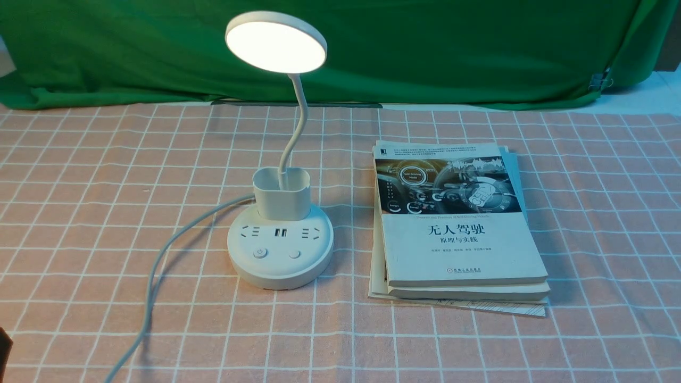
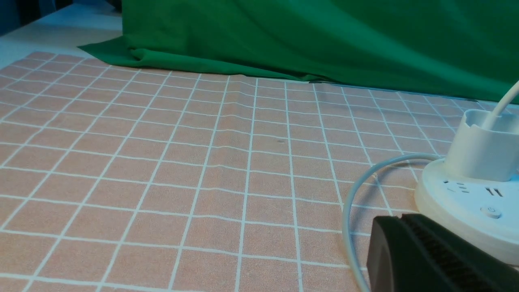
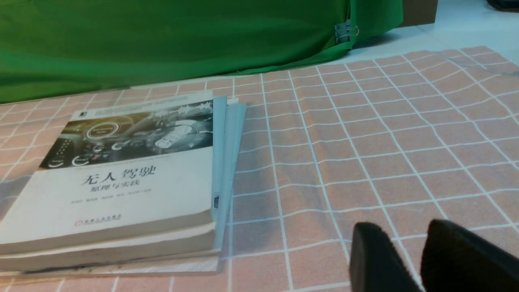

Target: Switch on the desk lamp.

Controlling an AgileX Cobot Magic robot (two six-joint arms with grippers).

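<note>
The white desk lamp (image 1: 280,255) stands left of centre on the checked cloth. Its round disc head (image 1: 275,41) glows brightly. The bendy neck rises from the cup holder (image 1: 281,194). The base carries sockets, a power button (image 1: 259,253) and a second button (image 1: 295,254). The grey cord (image 1: 159,260) runs off toward the front left. In the left wrist view my left gripper (image 2: 400,219) is shut and empty, just short of the lamp base (image 2: 466,202) and its power button (image 2: 490,211). My right gripper (image 3: 404,224) is slightly open and empty, right of the books.
A stack of books (image 1: 457,223) lies right of the lamp, also in the right wrist view (image 3: 121,178). A green cloth (image 1: 425,48) hangs along the back. The cord loops on the cloth next to my left gripper (image 2: 352,194).
</note>
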